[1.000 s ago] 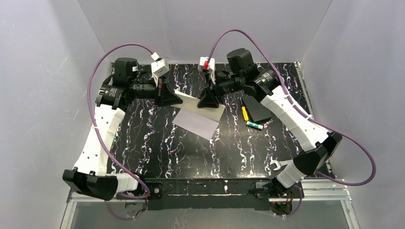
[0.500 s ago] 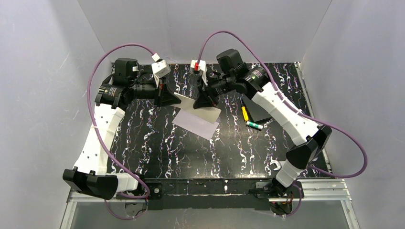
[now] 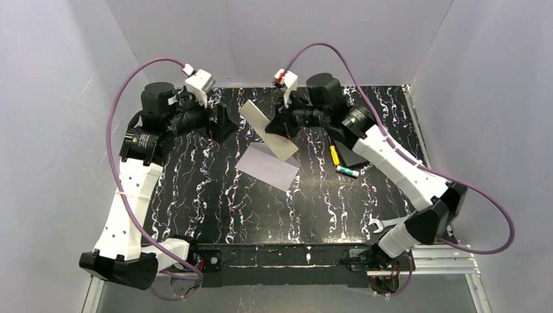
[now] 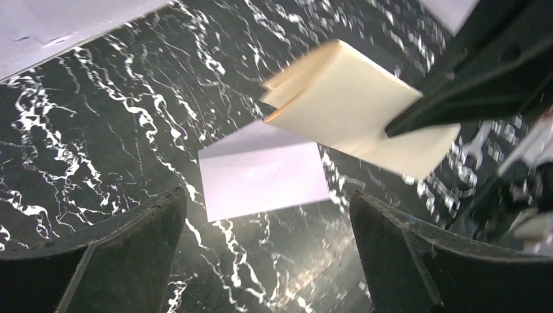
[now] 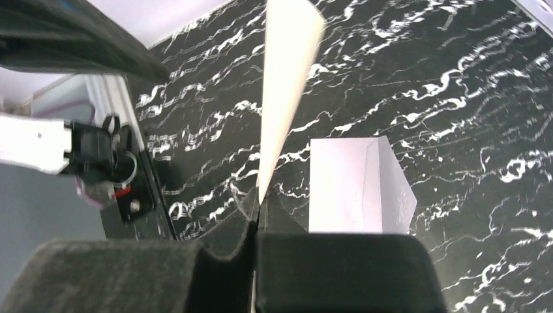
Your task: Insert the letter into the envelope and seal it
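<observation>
Lifting noted: cream-tan folded paper letter (image 3: 257, 122) is pinched by R gripper (image 3: 282, 127), now raised over pale lavender-white paper envelope (image 3: 267, 167) | L gripper (image 3: 225, 122) is pulled back, fingers apart | insertion not yet begun.

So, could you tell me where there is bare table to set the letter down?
Bare: the table between the envelope and its near edge. Crowded: right of the envelope, by the black box and yellow pen.

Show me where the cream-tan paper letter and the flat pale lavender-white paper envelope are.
cream-tan paper letter (image 4: 352, 107): left wrist view, middle of its broad face.
pale lavender-white paper envelope (image 3: 267, 168): top external view, centre of its flat body.
</observation>
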`<state>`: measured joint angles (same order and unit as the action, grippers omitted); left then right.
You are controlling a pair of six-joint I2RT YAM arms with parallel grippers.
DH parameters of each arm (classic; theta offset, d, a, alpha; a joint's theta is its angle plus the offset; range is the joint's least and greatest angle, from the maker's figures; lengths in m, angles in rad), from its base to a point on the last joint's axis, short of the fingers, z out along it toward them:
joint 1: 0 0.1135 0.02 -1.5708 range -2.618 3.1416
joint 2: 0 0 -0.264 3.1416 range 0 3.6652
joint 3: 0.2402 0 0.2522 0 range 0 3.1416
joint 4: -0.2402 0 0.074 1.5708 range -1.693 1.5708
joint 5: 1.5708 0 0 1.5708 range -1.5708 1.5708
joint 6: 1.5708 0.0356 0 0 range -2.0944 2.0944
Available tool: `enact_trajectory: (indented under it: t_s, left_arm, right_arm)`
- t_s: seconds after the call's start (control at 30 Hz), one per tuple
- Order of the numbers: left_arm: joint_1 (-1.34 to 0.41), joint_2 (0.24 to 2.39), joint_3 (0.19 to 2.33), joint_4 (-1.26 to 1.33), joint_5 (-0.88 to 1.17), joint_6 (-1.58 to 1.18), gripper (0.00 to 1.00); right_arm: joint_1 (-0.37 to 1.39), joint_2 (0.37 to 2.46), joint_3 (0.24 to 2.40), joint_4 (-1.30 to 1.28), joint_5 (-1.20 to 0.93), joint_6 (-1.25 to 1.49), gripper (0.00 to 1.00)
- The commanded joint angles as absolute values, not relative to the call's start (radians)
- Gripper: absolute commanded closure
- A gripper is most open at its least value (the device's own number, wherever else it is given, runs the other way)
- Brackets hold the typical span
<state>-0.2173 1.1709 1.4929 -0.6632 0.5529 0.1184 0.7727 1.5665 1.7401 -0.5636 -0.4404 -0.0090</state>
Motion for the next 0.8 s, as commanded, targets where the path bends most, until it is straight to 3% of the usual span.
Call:
enact_trajectory:
  t_s: [0.0,0.1,0.23,0.4,0.57,0.77]
  left_arm:
    - [-0.198,1.140,1.493,-0.516,0.455,-0.142,0.06]
    - [-0.196,1.141,1.497,-0.412,0.596,-0.322,0.09]
    - [-0.196,1.081,1.396,0.065,0.772,-0.648,0.06]
    - [-0.196,1.168,1.494,0.094,0.822,-0.836,0.04]
    - [-0.196,1.214,1.496,0.292,0.882,-1.020,0.04]
    - [-0.196,1.248,1.512,0.335,0.880,-1.092,0.09]
  right_arm:
    - [0.771,1.397,1.516,-0.040,-0.223,0.313,0.99]
    - [0.772,1.347,1.428,0.177,-0.134,0.435,0.99]
    - [0.772,1.318,1.361,0.400,-0.095,0.583,0.99]
    - [0.772,1.340,1.326,0.610,-0.169,0.744,0.99]
    - [0.772,1.385,1.376,0.647,-0.257,0.812,0.99]
    - [0.772,1.419,1.405,0.695,-0.338,0.856,0.99]
